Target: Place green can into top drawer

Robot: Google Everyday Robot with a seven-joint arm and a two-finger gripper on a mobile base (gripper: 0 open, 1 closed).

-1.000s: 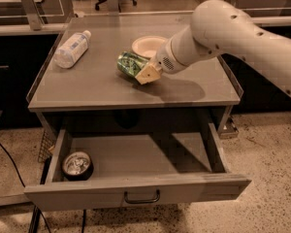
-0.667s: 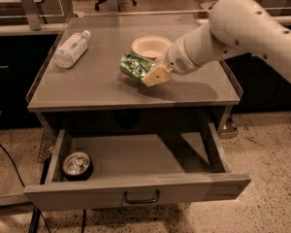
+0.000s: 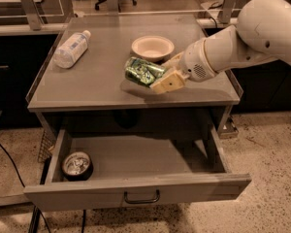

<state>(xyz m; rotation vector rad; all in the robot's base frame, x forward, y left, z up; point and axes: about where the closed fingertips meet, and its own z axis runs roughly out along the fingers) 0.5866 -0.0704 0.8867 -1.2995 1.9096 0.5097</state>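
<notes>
Arm comes in from 3 o'clock, wrist angled down-left; gripper point(image 3: 161, 74) is over the bench point(image 3: 87, 89) front, jaws clamped on green can point(image 3: 141, 72), held tilted. At 6 o'clock, top drawer point(image 3: 136, 189) stands open.

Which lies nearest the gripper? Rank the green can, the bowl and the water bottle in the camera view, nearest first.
1. green can: held in the gripper, over the front of the table.
2. bowl: just behind the gripper, on the table.
3. water bottle: lying far off at the picture's left, toward the back.
</notes>
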